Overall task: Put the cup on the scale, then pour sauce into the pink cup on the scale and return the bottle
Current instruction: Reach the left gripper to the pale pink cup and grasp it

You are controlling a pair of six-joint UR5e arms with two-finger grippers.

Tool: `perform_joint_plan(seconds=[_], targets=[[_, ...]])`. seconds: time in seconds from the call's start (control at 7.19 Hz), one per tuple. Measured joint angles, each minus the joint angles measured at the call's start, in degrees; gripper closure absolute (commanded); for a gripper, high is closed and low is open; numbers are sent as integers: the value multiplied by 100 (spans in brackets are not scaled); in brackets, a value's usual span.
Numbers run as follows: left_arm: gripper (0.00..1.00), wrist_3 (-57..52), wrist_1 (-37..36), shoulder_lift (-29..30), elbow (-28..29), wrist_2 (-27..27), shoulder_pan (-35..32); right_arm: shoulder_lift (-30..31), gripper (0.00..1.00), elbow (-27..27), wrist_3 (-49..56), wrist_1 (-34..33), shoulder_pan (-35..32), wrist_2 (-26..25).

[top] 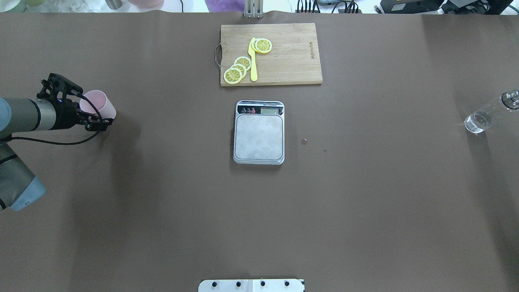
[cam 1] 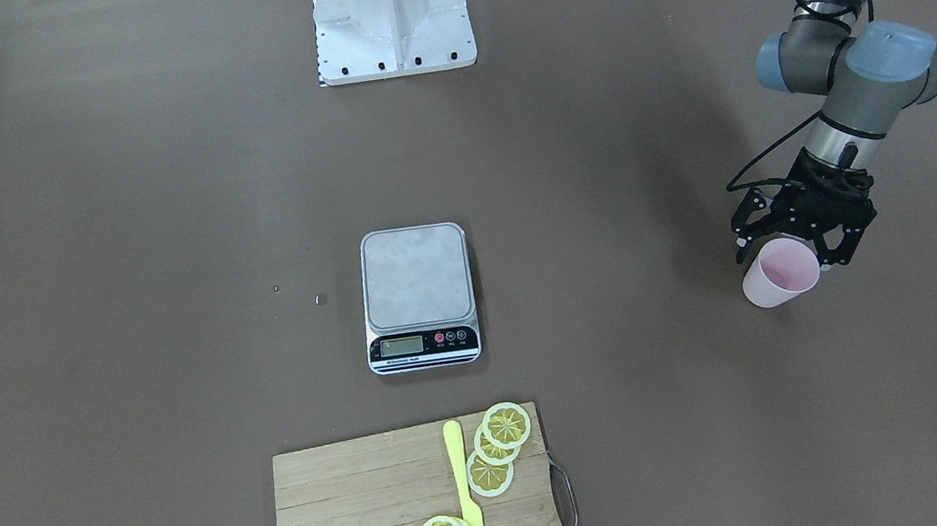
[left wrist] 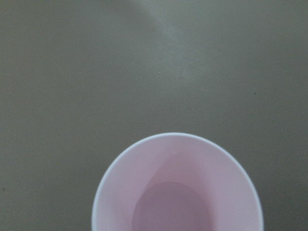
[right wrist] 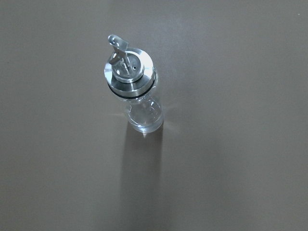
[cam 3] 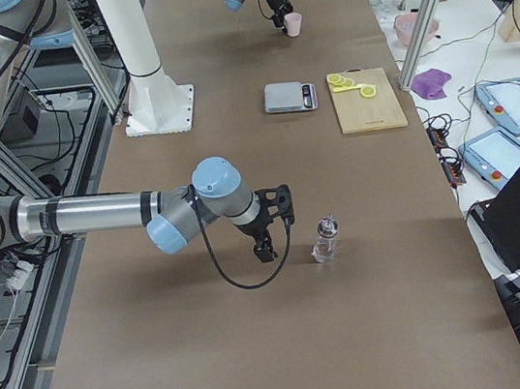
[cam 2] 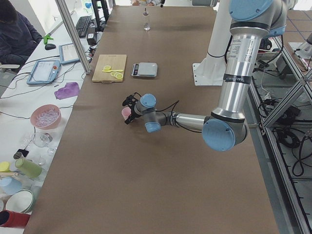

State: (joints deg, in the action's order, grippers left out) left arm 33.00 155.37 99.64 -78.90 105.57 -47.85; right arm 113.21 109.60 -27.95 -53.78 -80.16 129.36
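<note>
**Pincer straddles the cup; the scale waits mid-desk**

Left pincer [top: 94, 108] sits at the pink cup [cam 1: 780, 274] with its jaws apart, one on each side of the cup's wall. Whether the pads touch the cup cannot be told. The cup stands upright, mouth up, on the brown desk [top: 162, 211] far out on the robot's left. The left wrist camera looks straight into it, and it appears empty.

The first step, getting the cup onto the scale, looks not yet done. The scale [top: 258, 136] has nothing on its steel top. It lies in the middle of the desk, well apart from the cup.

The coming move turns on that gap. From the pincer, the scale lies toward the robot's right, along the desk's long axis and slightly nearer the robot's base. The left arm is plainly the nearer one for this carry. The cup is narrower than the platform, so it need not be set down exactly in the middle.

The bottle [top: 486, 115] stands upright at the far right end of the desk. The right pincer [cam 3: 277, 221] is just beside it and not touching it. Its jaws are apart. The right arm is the nearer one for the pour.
</note>
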Motion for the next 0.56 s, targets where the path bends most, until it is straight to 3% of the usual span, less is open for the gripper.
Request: perform_joint_plan(seconds=[0.42, 0.56], targets=[[29, 4, 3, 75, 2, 6, 4, -8, 0, 0, 0, 1, 0, -7], [37, 4, 2, 85, 3, 7, 4, -9, 0, -2, 0, 3, -1, -7]])
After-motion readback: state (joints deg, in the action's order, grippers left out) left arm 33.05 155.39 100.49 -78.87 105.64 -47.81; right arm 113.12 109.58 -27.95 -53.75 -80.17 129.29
